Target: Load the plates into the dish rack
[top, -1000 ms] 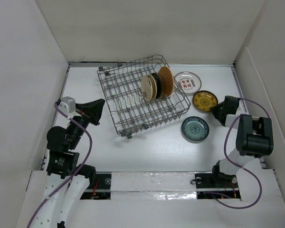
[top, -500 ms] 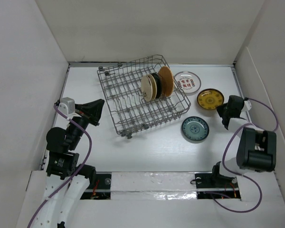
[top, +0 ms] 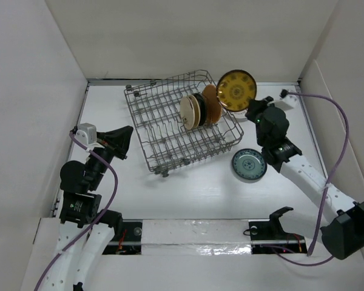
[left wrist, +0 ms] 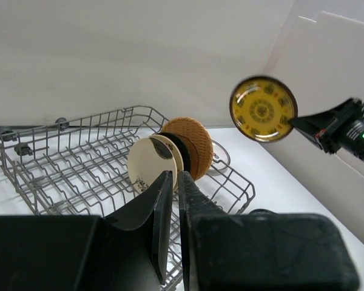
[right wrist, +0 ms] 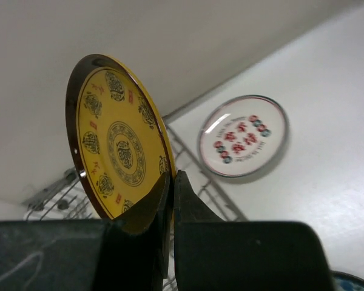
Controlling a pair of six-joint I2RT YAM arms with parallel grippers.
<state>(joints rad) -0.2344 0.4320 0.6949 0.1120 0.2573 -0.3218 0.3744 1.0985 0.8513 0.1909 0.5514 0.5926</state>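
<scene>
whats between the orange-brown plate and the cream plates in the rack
A black round plate stands on edge between them in the grey wire dish rack, clearest in the left wrist view.

The right arm reaches far forward and raised, its gripper (right wrist: pixel 172 177) pinching the yellow plate (right wrist: pixel 118 151) by the rim. The left arm sits folded, its gripper (left wrist: pixel 175 176) fingers pressed together.

Yellow patterned plate (top: pixel 236 90) (dark rim), grey rack (top: pixel 161 124)
</scene>
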